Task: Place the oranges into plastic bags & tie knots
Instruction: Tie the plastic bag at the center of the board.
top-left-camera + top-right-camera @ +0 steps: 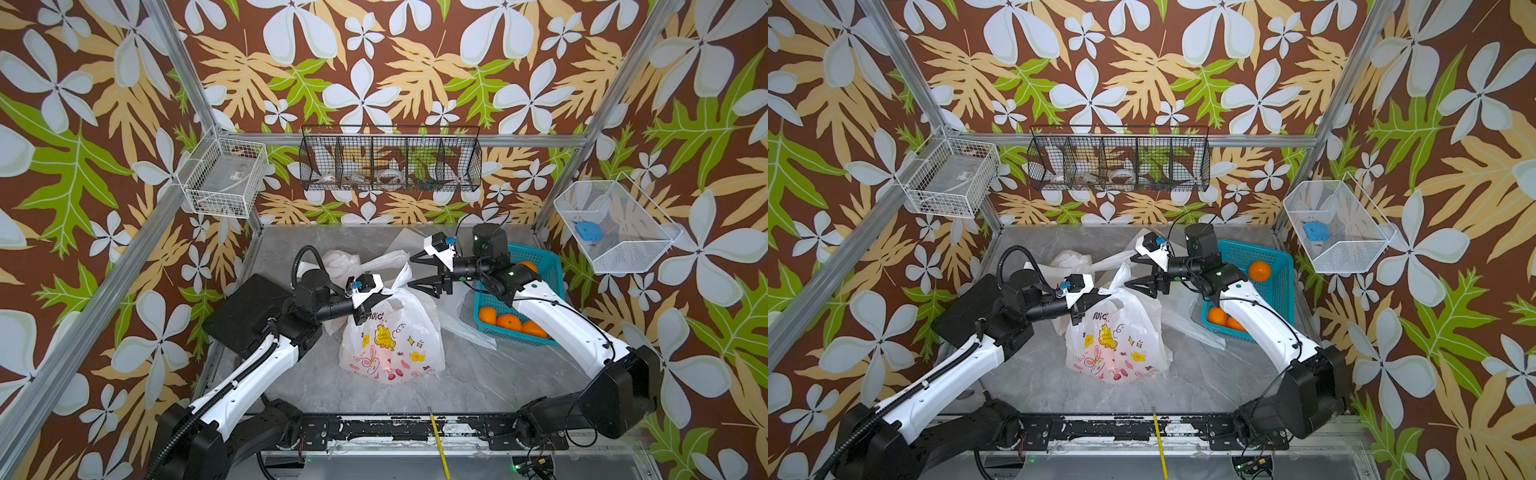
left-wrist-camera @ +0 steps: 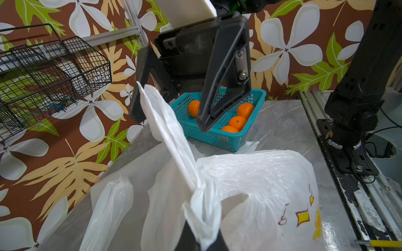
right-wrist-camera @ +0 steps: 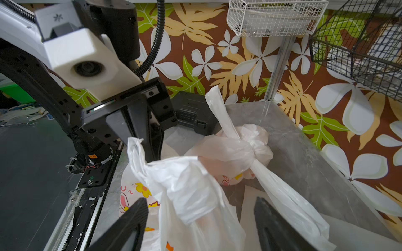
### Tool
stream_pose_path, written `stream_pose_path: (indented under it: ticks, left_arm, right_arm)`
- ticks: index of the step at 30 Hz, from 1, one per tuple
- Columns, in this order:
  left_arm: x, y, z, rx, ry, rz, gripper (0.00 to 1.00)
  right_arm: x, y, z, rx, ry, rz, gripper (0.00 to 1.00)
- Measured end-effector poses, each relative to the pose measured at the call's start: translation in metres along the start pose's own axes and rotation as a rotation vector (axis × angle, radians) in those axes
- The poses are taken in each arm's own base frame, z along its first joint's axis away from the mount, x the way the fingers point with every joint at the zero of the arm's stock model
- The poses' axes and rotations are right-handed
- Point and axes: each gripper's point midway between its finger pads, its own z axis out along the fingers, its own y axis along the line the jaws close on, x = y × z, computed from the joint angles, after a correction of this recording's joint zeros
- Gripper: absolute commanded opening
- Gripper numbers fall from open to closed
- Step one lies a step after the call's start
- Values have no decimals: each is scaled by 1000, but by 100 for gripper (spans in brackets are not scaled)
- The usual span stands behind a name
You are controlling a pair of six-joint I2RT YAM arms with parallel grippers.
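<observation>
Grey marble tabletop (image 1: 478, 374) held a cartoon-printed white plastic bag (image 1: 390, 345), left gripper (image 1: 380, 296) clamping its handle (image 2: 204, 226), right gripper (image 1: 410, 272) gaping empty, so the one-sidedly pulled knot (image 2: 203, 195) might slacken.

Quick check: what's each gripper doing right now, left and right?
Left gripper: closed on the twisted handle of the printed plastic bag.
Right gripper: open, holding nothing.

You have a teal perforated plastic basket (image 1: 549, 269) on the grey marble-look tabletop (image 1: 478, 374), beside the right arm.
</observation>
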Motion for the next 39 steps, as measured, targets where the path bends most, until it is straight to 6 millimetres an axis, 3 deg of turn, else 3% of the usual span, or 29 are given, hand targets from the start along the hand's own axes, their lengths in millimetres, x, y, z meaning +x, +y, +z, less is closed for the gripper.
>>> stream_pose_path:
  ticks: [2, 6, 8, 9, 16, 21, 23, 26, 29, 34, 39]
  left_arm:
    - [0, 0, -1, -2, 0, 2, 0]
    - [0, 2, -2, -24, 4, 8, 0]
    - [0, 4, -3, -36, 7, 9, 0]
    - [1, 6, -3, -48, 10, 10, 0]
    - [-6, 18, -4, -120, -4, 39, 0]
    - [1, 32, -5, -190, 26, 28, 0]
    - [1, 33, -5, -203, 26, 29, 0]
    - [3, 32, -7, -206, 26, 31, 0]
    - [4, 30, -8, -208, 19, 39, 0]
    - [2, 28, -8, -199, 3, 53, 0]
    - [0, 26, -8, -186, -8, 79, 0]
  right_arm:
    - [-3, -2, 3, -21, -7, 0, 69]
    - [-4, 4, 5, -70, -21, 11, 20]
    - [-5, 14, 1, -94, -28, 15, 3]
    - [-5, 21, -2, -104, -30, 20, 0]
    - [-2, 63, -22, -117, -41, 15, 0]
    - [16, 102, 2, -206, 5, 37, 0]
    - [16, 108, 7, -225, 15, 44, 0]
    - [1, 103, -1, -167, 4, 19, 4]
    - [-32, 97, -21, -107, -57, -57, 18]
    - [-59, 47, -55, 97, -104, -85, 34]
    - [-55, -3, -40, 152, -68, -24, 47]
